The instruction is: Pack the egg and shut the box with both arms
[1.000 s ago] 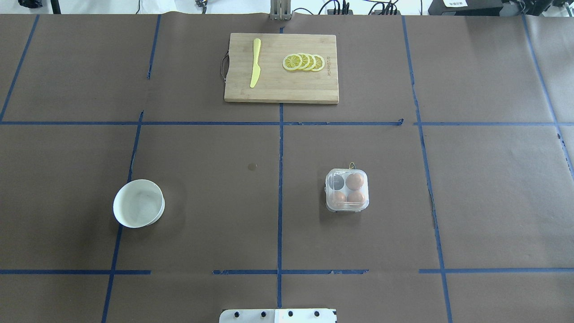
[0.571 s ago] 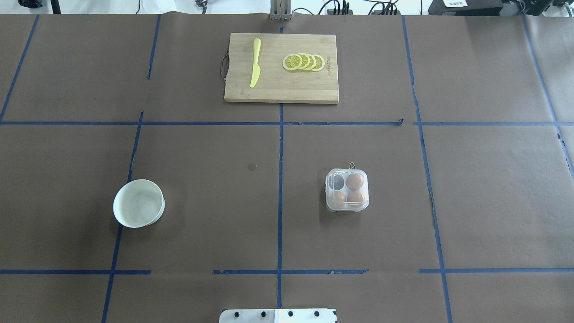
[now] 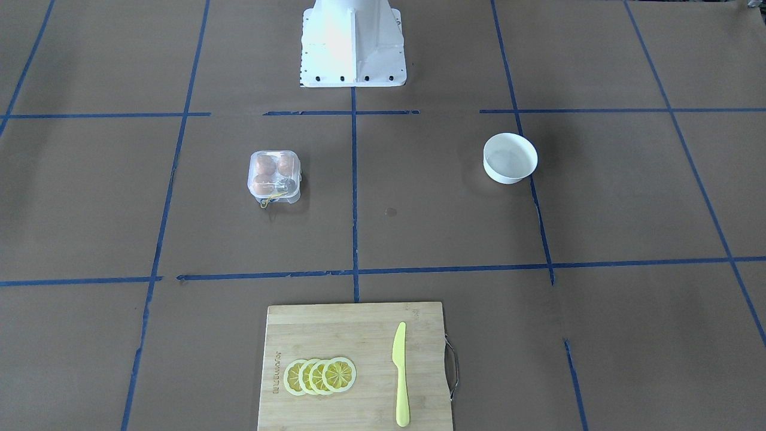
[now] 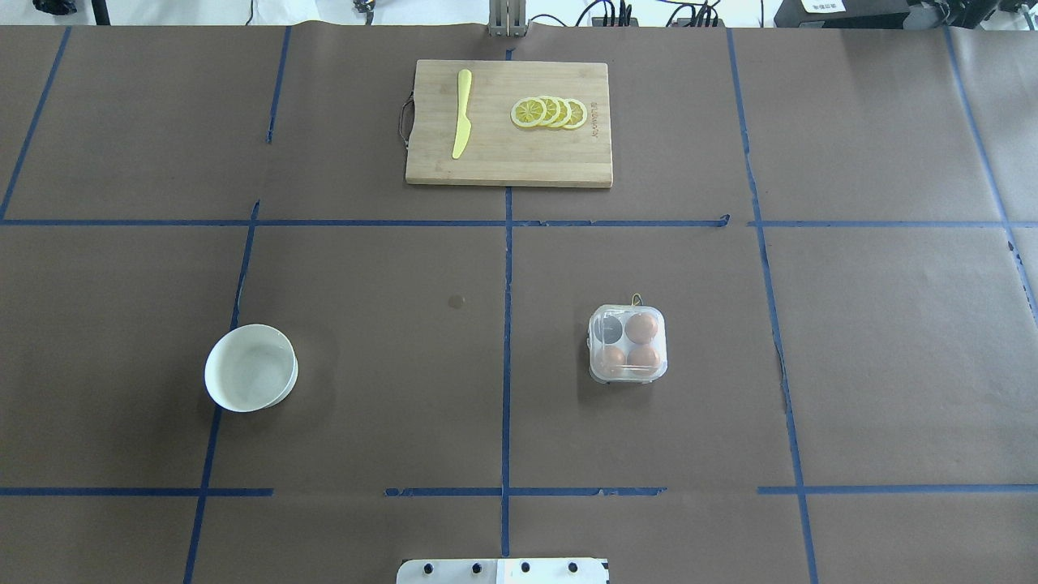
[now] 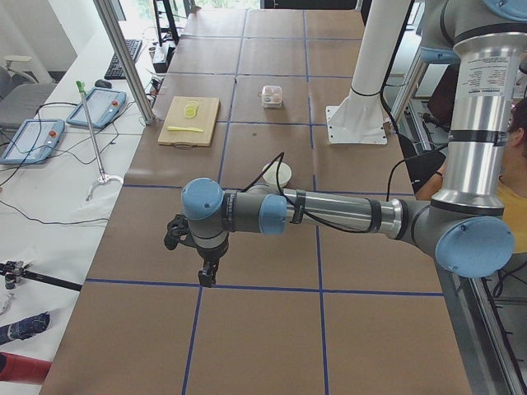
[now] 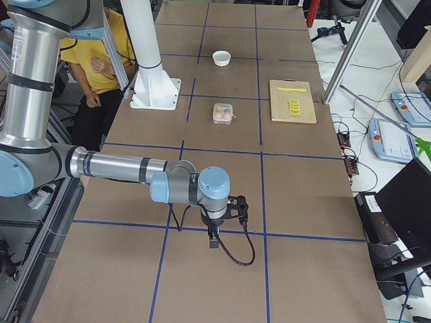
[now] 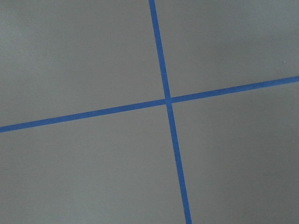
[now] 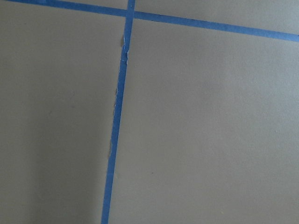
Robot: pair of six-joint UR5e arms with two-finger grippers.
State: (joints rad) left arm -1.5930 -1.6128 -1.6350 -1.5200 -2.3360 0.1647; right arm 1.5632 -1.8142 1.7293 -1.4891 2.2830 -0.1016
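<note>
A plain brown tabletop point(image 8: 201, 130) fills the view. Left of centre, one blue tape strip point(image 8: 115, 116) meets a second crossing strip point(image 8: 210, 24).

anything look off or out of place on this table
Mostly tidy. The box holds three eggs with one cell empty, yet no loose egg shows anywhere, and the white bowl looks empty. A small round spot marks the table near its centre. Nothing looks spilled or tipped.

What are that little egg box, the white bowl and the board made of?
The box looks like clear glossy plastic: the eggs show through it. The bowl seems smooth white ceramic or plastic; I can't tell which. The board looks like pale wood or bamboo, faintly streaked.
</note>
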